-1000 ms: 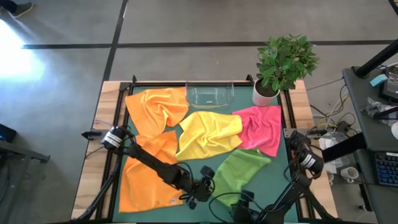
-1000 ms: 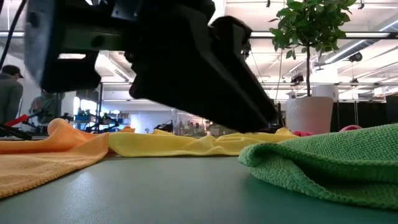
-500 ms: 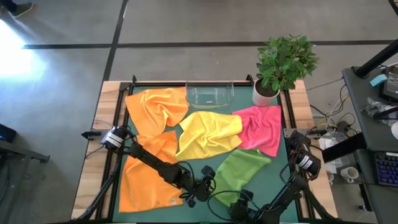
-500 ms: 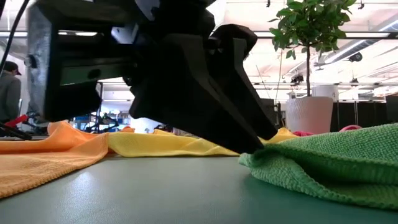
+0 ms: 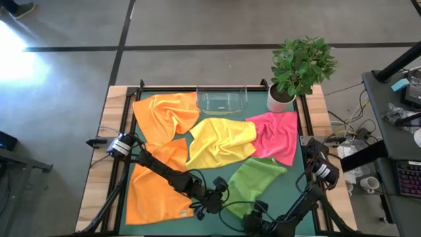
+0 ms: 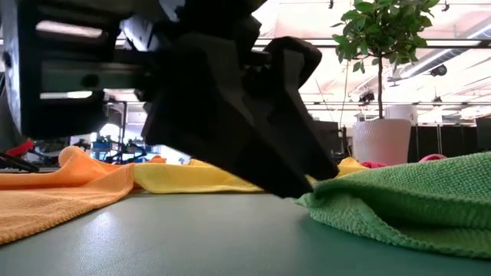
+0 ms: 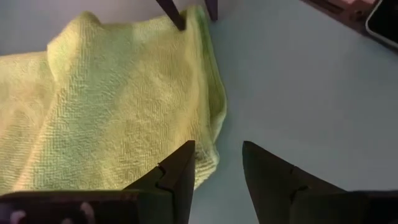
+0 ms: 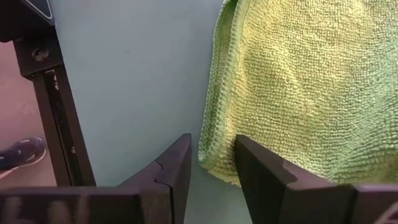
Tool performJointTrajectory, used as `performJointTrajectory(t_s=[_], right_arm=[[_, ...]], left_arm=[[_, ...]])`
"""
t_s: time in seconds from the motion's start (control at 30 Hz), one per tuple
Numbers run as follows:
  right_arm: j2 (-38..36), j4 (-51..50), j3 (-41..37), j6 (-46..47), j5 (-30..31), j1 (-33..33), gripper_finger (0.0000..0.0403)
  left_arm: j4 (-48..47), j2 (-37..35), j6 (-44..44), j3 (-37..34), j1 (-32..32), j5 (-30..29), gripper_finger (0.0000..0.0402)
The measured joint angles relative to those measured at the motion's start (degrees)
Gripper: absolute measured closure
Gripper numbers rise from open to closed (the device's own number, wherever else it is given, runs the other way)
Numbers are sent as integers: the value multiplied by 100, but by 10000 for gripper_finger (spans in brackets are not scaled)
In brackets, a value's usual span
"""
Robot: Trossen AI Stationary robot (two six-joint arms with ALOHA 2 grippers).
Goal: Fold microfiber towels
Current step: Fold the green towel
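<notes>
The lime green towel [image 5: 253, 181] lies rumpled on the green mat at the near right. My left gripper [image 5: 219, 195] is low at the towel's near-left corner [image 7: 208, 163], its fingers open. My right gripper [image 5: 253, 220] is low at the near edge and also open, with another corner [image 8: 214, 163] lying between its fingers. Its fingertips [image 7: 177, 15] show in the left wrist view at the towel's far end. Two orange towels [image 5: 164, 115] [image 5: 154, 184], a yellow one [image 5: 220, 141] and a hot pink one [image 5: 276, 135] lie spread and overlapping. My left gripper stands over the green towel's corner [image 7: 208, 163], which runs under one finger; whether the finger touches it I cannot tell. My right gripper has the towel's corner [image 8: 214, 163] in the gap between its open fingers, slanting down from the near side; whether they touch it I cannot tell.
A clear plastic tray [image 5: 222, 100] stands at the far edge, with a potted plant [image 5: 299, 66] to its right. Bare green mat [image 5: 217, 217] shows along the near edge. The table's black frame rail [image 8: 59, 112] runs close beside my right gripper.
In the low view the dark gripper in front has tipped, and its fingertip has come down to the green towel's left corner. Which arm it belongs to I cannot tell. The towels lie as before.
</notes>
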State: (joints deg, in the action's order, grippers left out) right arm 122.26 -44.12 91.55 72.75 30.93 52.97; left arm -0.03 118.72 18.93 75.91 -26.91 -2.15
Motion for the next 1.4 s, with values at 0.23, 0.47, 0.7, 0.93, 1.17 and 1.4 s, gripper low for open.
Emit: performJointTrajectory(t_s=[0.23,0.47,0.7,0.93,1.17,1.4], right_arm=[[0,0,-2,170,-4,-9,287],[0,12,-7,185,1,-9,287],[0,84,-13,375,3,-9,287],[0,94,-13,431,-115,-15,288],[-7,131,-9,535,-203,-14,346],[-91,144,3,700,-322,-13,391]], left_arm=[[8,0,309,-56,30,-370,283],[309,225,304,-61,30,-410,283],[404,446,242,77,-11,-530,283],[386,433,234,73,-20,-663,327],[373,431,-332,66,-39,-568,392],[333,386,-1287,91,-76,-540,398]])
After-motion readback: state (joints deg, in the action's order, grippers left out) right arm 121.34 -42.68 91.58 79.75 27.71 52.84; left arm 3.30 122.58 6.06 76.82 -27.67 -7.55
